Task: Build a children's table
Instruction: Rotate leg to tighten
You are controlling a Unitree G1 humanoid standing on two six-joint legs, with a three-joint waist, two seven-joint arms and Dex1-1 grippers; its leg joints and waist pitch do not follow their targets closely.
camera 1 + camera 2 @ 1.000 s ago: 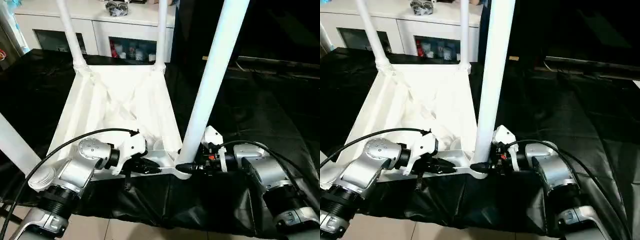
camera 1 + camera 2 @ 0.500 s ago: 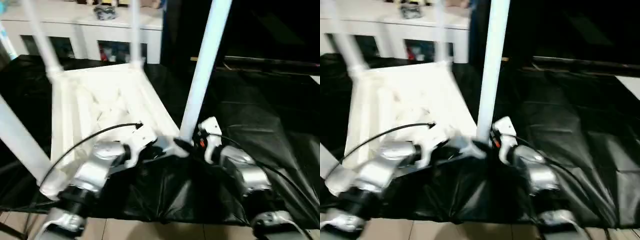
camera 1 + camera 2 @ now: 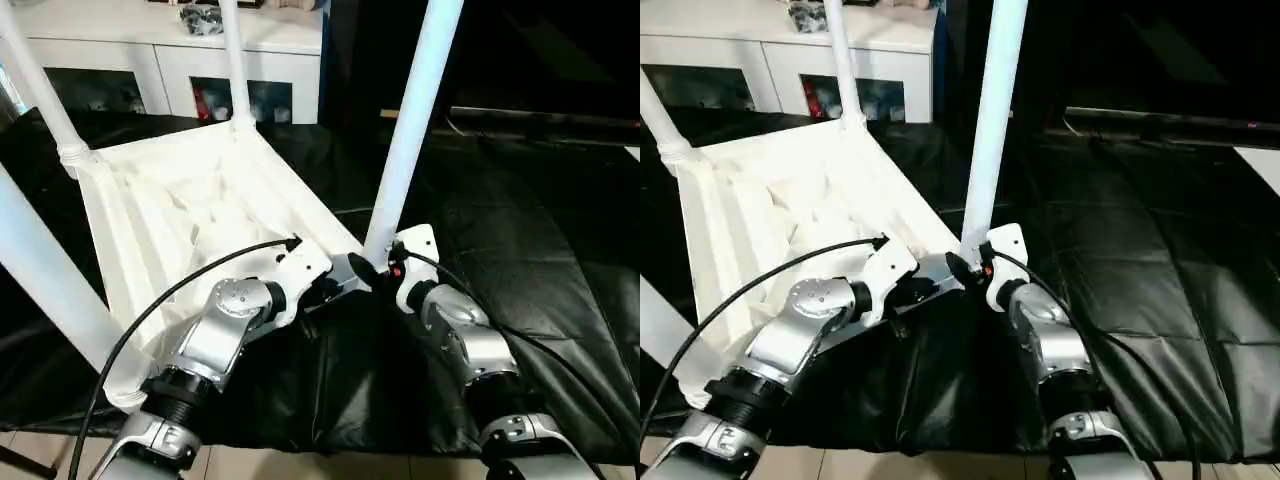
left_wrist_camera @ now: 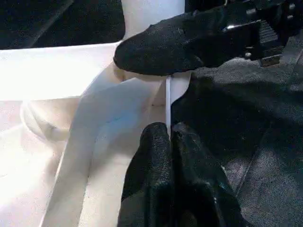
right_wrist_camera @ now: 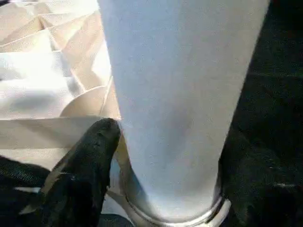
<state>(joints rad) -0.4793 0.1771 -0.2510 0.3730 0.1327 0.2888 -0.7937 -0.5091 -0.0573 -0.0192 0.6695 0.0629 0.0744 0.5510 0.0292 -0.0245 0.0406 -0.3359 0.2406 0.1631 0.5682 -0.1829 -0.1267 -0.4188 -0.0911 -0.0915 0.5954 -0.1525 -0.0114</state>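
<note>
Right wrist view: leg [image 5: 175,94] between right gripper's fingers

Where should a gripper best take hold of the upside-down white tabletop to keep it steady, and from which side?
Probably the thin rim of the tabletop on the edge nearest the robot, beside the leg in the near corner socket. That rim is a narrow upright wall, so fingers can pinch it from the near side, as the left gripper does.

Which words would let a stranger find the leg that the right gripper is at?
On the black-draped work table lies the white tabletop, ribbed underside up, with legs standing from its corners. Take the leg at the corner nearest the robot's right gripper, whose fingers flank its base.
</note>
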